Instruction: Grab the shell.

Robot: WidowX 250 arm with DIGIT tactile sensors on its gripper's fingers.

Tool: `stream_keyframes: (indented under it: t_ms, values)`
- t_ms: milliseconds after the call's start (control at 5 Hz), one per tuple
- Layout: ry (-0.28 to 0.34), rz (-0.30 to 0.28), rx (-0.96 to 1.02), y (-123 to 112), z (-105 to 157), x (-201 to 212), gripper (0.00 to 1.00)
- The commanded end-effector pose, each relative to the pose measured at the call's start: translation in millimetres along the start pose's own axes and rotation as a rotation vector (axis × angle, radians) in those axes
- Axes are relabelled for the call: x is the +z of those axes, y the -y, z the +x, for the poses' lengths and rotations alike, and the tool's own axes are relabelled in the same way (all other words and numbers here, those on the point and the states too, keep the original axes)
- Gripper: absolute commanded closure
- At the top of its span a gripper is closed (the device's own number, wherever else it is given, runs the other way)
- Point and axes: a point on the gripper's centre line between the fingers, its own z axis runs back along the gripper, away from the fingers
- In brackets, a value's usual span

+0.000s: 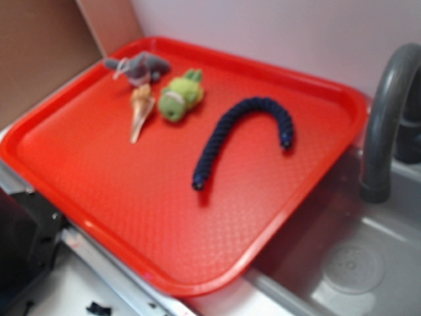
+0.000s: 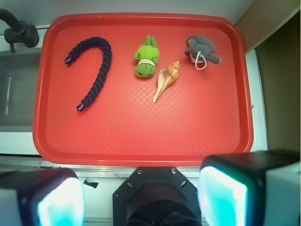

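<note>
The shell (image 2: 167,81) (image 1: 140,108) is a slender tan-orange and cream spiral cone lying on the red tray (image 2: 141,134) (image 1: 145,217), its pale tip pointing toward the tray's middle. It lies right beside the green plush toy (image 2: 146,62) (image 1: 179,96). A grey plush toy (image 2: 202,51) (image 1: 139,66) lies a little farther off, toward the tray's corner. My gripper (image 2: 141,195) hangs open high above the tray's near edge in the wrist view, far from the shell, with nothing between its fingers. The gripper does not show in the exterior view.
A dark blue braided rope (image 2: 91,70) (image 1: 243,135) curves across the tray's other half. A grey sink basin (image 1: 355,263) with a grey faucet (image 1: 385,125) (image 2: 19,30) adjoins the tray. A brown panel (image 1: 39,52) stands behind the tray's corner.
</note>
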Motion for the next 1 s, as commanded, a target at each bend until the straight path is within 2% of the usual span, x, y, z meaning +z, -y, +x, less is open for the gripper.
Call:
stream_keyframes:
  t_ms: [0,200,600,800]
  values:
    - [0.000,0.000,0.000,0,0,0,0.00]
    - [0.088,0.009,0.246,-4,8,-13,0.00]
    - [0.278,0.111,0.715,-25,30,-45,0.00]
    - [0.328,0.125,0.817,-44,49,-74,0.00]
